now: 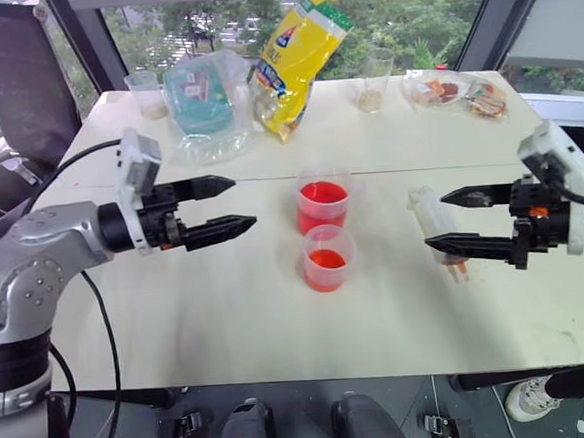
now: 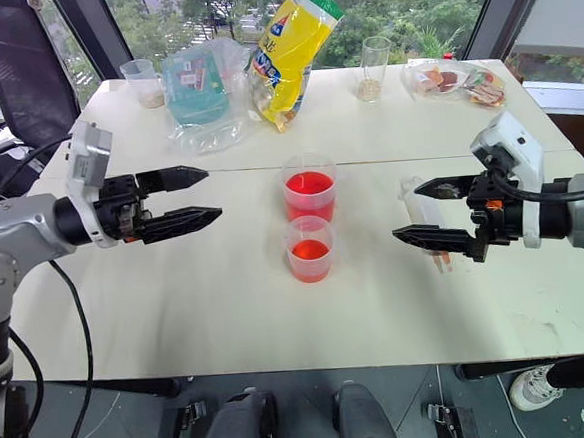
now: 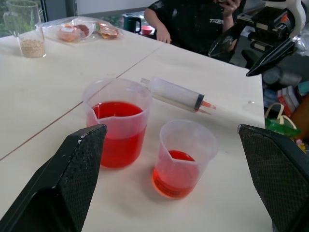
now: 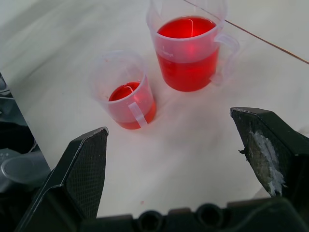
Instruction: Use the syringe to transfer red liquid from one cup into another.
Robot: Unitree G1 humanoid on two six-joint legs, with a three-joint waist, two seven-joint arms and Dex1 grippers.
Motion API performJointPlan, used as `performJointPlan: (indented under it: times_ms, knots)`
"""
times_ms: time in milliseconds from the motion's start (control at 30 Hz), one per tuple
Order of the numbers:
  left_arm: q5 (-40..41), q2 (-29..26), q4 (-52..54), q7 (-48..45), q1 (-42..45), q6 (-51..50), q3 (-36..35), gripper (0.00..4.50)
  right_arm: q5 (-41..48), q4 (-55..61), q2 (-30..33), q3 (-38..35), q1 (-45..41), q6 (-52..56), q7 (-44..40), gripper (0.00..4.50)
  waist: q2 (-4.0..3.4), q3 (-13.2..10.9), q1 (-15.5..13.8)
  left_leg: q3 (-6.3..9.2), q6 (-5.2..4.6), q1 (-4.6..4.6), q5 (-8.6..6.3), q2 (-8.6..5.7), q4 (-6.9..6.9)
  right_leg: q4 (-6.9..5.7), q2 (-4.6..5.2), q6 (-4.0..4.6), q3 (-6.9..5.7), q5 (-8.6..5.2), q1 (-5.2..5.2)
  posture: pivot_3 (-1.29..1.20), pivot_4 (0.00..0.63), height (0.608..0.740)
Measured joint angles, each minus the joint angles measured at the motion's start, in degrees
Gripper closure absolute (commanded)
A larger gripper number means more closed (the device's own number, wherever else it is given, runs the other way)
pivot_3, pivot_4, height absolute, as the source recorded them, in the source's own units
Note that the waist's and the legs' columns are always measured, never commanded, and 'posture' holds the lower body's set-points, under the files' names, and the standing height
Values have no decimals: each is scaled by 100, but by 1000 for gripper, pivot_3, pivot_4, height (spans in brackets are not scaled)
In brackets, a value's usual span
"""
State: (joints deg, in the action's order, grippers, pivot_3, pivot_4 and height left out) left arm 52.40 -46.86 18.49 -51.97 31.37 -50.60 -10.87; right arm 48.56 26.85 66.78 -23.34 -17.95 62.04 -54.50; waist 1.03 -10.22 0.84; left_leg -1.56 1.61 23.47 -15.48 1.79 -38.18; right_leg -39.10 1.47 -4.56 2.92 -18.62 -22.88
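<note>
Two clear cups stand mid-table: the taller cup (image 1: pixel 323 201) is about half full of red liquid (image 1: pixel 322 193), and the shorter cup (image 1: pixel 328 258) in front of it holds a shallow layer. The clear syringe (image 3: pixel 176 93) with its orange-red tip lies flat on the table to the right of the cups, under my right gripper (image 1: pixel 448 219). That gripper hovers above it, open and empty. My left gripper (image 1: pixel 233 204) hangs open and empty left of the cups, pointing toward them.
At the table's far side are a yellow bag (image 1: pixel 296 53), a clear bag with a teal pack (image 1: pixel 202 100), two clear cups with tan contents (image 1: pixel 145 93) (image 1: pixel 372 79) and wrapped snacks (image 1: pixel 454 93). A person (image 3: pixel 193 21) sits beyond the table's right end.
</note>
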Motion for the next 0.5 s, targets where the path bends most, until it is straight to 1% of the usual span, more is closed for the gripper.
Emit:
performJointPlan:
  times_ms: [267, 500]
  knots:
    - [62, 184, 16, 132, 34, -4, 49, 0, -74, -49, 53, 3, 157, -77, 15, 70, 0, 0, 1, 0, 0, 0, 0, 0, 0, 0, 0, 0, 0, 0, 0, 0, 150, 740]
    - [121, 216, 72, 208, 35, -4, 45, 0, -104, -135, 69, 205, -110, -79, 106, 70, 0, 0, 3, 0, 0, 0, 0, 0, 0, 0, 0, 0, 0, 0, 0, 0, 150, 740]
